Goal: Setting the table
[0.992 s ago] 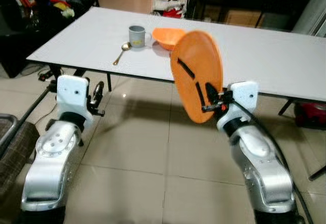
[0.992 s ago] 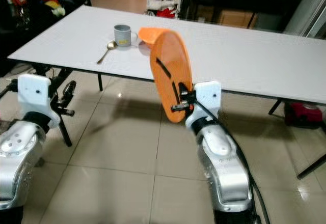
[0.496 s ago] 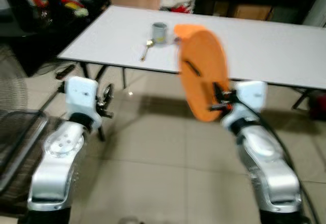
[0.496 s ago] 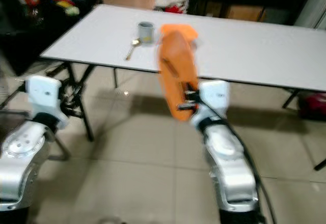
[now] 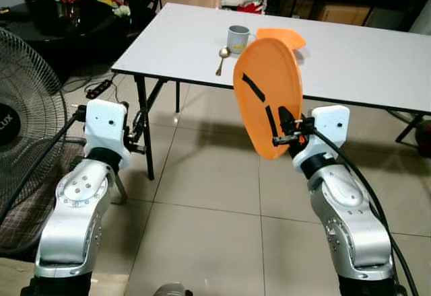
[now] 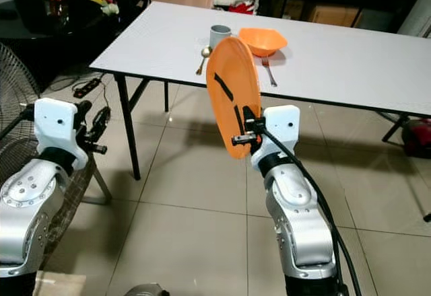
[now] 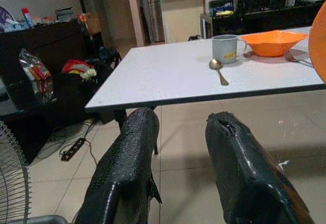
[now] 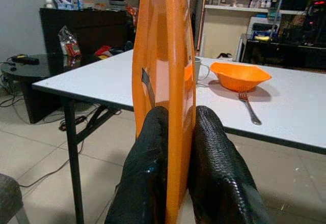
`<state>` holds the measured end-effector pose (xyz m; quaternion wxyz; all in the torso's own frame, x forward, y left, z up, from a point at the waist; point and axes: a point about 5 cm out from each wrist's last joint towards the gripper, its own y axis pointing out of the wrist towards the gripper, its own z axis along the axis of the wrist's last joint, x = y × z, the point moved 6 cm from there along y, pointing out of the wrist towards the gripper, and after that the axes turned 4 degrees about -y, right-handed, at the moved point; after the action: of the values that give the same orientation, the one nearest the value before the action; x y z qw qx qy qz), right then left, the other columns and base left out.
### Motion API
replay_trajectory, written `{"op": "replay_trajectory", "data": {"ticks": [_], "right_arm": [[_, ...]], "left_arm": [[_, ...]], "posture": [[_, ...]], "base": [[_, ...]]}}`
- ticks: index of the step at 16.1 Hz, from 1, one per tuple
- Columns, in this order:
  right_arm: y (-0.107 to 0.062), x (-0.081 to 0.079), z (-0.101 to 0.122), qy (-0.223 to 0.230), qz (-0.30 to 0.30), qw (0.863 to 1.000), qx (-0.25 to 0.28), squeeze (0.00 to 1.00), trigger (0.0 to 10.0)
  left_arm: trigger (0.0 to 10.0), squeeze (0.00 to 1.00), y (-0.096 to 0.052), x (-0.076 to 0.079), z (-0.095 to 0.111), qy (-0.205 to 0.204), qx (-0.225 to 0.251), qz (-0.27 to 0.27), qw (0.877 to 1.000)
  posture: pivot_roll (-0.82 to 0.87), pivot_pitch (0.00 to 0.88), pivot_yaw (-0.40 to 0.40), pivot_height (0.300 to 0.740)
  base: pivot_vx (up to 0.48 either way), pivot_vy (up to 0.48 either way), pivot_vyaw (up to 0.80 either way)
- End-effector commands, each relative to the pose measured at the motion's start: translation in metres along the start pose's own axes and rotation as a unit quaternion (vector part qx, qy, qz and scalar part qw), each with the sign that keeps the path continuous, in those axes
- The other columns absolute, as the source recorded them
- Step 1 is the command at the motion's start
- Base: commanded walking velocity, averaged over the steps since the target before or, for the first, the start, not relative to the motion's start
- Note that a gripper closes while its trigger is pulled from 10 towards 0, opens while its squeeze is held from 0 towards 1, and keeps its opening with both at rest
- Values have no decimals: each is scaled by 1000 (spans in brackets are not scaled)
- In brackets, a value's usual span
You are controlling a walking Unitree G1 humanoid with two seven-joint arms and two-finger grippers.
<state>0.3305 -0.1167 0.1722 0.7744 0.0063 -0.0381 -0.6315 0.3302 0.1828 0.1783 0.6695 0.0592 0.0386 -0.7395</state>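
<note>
Right pincer (image 6: 244,129) is clamped on the lower rim of an orange plate (image 6: 233,101), one black finger on each face, holding it upright on edge above the tiled floor (image 6: 195,195), in front of the table's near edge. Left pincer (image 5: 137,131) is held level at the robot's left side with its two fingers (image 7: 127,173) apart and nothing between them, just beside a table leg.

On the white table (image 6: 350,60), near its left end and about midway between the near and far edges, stands a grey mug (image 6: 219,37). A spoon (image 6: 203,59) lies just beside the mug on its near side, its handle pointing toward the near edge. An orange bowl (image 6: 262,40) sits right of the mug, and a fork (image 6: 268,70) lies just in front of the bowl. A floor fan (image 5: 30,134) stands off the table's left end.
</note>
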Motion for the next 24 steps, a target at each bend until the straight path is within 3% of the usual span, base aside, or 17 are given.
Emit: {"op": "replay_trajectory", "data": {"ticks": [1, 13, 20, 24], "right_arm": [[1, 3, 13, 1, -2, 1000, 25, 0, 10000], [2, 5, 14, 2, -3, 1000, 24, 0, 10000], [2, 5, 14, 7, -6, 1000, 27, 0, 10000], [10, -3, 15, 8, 9, 999, 31, 0, 10000]], "left_arm": [[10000, 0, 2, 2, 3, -2, 6, -1, 1000], [10000, 0, 3, 8, 5, -3, 16, -13, 1000], [10000, 0, 4, 10, 8, -6, 23, -21, 999], [10000, 0, 3, 2, 6, 2, 20, -7, 1000]], "posture": [[164, 0, -46, 740], [158, 0, -45, 740], [169, 0, -44, 740], [189, 0, -55, 740]], "base": [[0, 0, 0], [0, 0, 0], [204, 0, -754], [314, 0, -108]]}}
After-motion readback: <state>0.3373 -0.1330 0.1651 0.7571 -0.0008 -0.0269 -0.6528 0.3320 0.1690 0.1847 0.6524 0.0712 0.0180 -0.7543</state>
